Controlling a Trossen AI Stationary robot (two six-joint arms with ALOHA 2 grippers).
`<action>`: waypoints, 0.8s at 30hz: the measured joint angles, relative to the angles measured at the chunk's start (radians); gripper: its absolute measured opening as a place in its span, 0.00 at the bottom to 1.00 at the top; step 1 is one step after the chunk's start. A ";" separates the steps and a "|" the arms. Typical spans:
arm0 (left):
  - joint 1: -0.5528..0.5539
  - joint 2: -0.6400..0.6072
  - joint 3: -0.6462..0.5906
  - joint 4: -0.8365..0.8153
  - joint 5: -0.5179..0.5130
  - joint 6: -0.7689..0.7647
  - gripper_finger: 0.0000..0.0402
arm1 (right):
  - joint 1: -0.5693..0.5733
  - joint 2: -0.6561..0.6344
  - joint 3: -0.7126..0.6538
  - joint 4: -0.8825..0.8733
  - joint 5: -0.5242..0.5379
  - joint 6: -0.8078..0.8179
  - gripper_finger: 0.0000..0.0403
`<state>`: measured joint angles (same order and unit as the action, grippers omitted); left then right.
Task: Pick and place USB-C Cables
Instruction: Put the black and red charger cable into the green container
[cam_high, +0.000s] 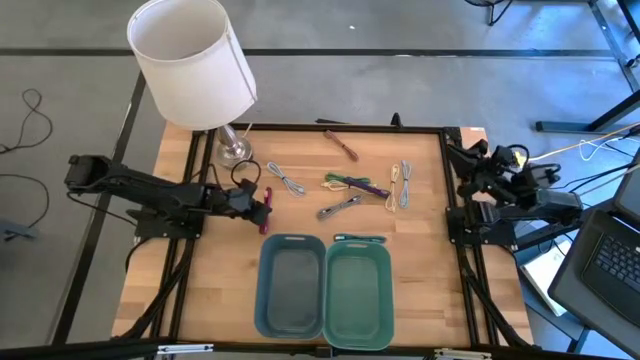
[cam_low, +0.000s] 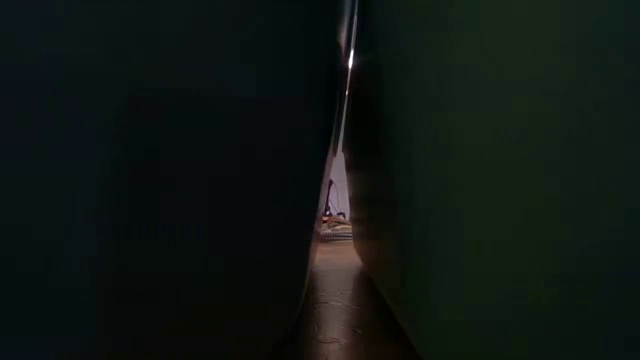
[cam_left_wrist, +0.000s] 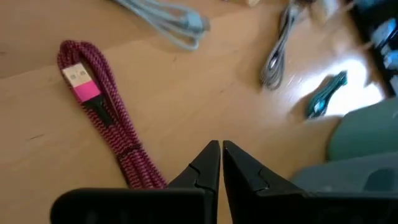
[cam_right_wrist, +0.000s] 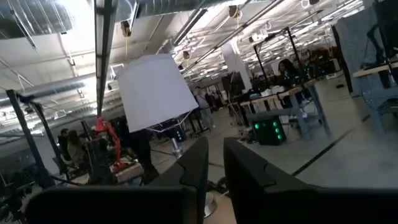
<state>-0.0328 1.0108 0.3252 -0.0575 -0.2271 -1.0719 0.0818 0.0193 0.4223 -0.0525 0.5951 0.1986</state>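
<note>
A large open industrial laboratory or workshop hall is shown, as indicated by the exposed ceiling ducts (cam_right_wrist: 37, 25), pipework and strip lighting, the bare concrete floor (cam_right_wrist: 354, 155), and the rows of workbenches (cam_right_wrist: 283, 99) at which people are seen in the background. The workstation itself is formed by a wooden table (cam_high: 420, 230) framed in black metal, flanked by a laptop (cam_high: 605, 260) and trailing cables on the floor; a white-shaded table lamp (cam_high: 192, 62) is placed at one corner.
</note>
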 joint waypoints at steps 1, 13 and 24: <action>0.007 0.012 0.000 -0.003 0.024 0.014 0.05 | 0.000 0.000 0.011 -0.009 0.000 0.000 0.14; 0.096 0.074 0.000 -0.023 0.139 0.010 0.41 | 0.000 0.004 0.033 -0.041 -0.005 0.012 0.14; 0.181 0.071 0.000 -0.112 0.252 0.001 0.46 | 0.000 0.004 0.033 -0.048 -0.004 0.025 0.14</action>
<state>0.1484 1.0817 0.3256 -0.1690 0.0251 -1.0711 0.0818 0.0231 0.4549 -0.1000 0.5907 0.2237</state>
